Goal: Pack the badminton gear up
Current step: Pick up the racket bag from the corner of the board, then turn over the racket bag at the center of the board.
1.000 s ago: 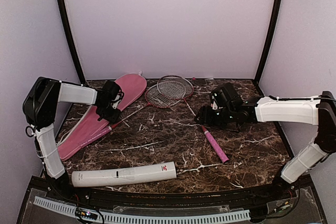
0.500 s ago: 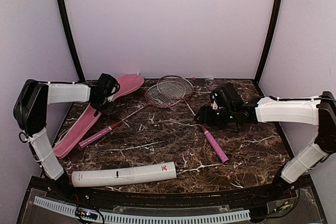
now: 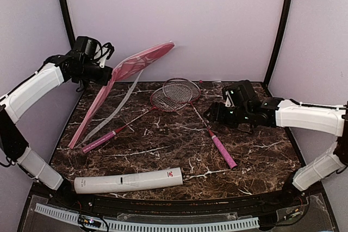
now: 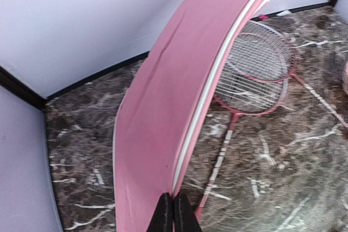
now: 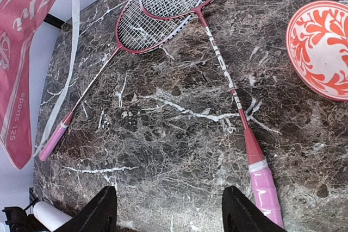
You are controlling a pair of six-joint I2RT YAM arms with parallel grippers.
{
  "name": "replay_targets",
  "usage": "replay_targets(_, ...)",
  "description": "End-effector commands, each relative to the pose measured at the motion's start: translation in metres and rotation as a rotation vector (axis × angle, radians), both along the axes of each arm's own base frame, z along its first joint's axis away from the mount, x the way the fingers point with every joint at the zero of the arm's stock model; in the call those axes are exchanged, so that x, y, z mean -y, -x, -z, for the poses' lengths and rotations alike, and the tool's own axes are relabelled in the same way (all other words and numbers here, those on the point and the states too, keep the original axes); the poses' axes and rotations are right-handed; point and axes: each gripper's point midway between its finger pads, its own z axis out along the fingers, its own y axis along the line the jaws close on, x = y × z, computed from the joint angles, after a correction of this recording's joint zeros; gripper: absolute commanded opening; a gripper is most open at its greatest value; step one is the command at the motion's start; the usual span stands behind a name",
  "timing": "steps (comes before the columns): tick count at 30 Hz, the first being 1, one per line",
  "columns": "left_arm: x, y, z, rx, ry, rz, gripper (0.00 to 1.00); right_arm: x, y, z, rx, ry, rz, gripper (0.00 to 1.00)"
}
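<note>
Lifted since a second ago: long pink racket-shaped fabric bag (image 3: pixel 138 62), left, with left gripper (image 4: pixel 173 210) clenched on its edge. Near: long white red-logo tube (image 3: pixel 128 181) lying unpacked. Middle: two thin red-framed rackets (image 3: pixel 173 97) loose, right gripper (image 5: pixel 169 205) released above. Nothing packed yet.

Pink bag (image 4: pixel 163 134): cut by the top and bottom edges in the left wrist view; in the right wrist view only a corner shows at the left edge, its print partly cut off; left gripper (image 4: pixel 173 213): only the fingertips (image 4: pixel 163 215) show, at the bottom edge, pinched on the bag's rim; right gripper (image 5: pixel 169 191): fingers cut by the bottom edge; white tube (image 5: pixel 43 217): one end only, in the bottom left corner; its red logo too small to read from above; right-hand racket's handle (image 5: pixel 265 188): runs off the bottom edge; patterned bowl (image 5: pixel 321 47): cut by the right edge.
</note>
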Motion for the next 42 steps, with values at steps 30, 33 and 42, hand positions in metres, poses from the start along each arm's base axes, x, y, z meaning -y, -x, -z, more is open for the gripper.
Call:
replay_targets(30, 0.153, 0.098, -0.063, -0.390, 0.832, 0.664, 0.00, -0.007, 0.009, -0.017, 0.095, -0.143, -0.046, 0.73)
replay_targets(33, 0.153, 0.092, -0.049, -0.400, 0.841, 0.664, 0.00, -0.009, 0.010, -0.013, 0.080, -0.145, -0.052, 0.73)
replay_targets(42, 0.113, 0.046, 0.059, -0.519, 0.830, 0.503, 0.00, -0.009, 0.017, -0.007, 0.063, -0.160, -0.051, 0.72)
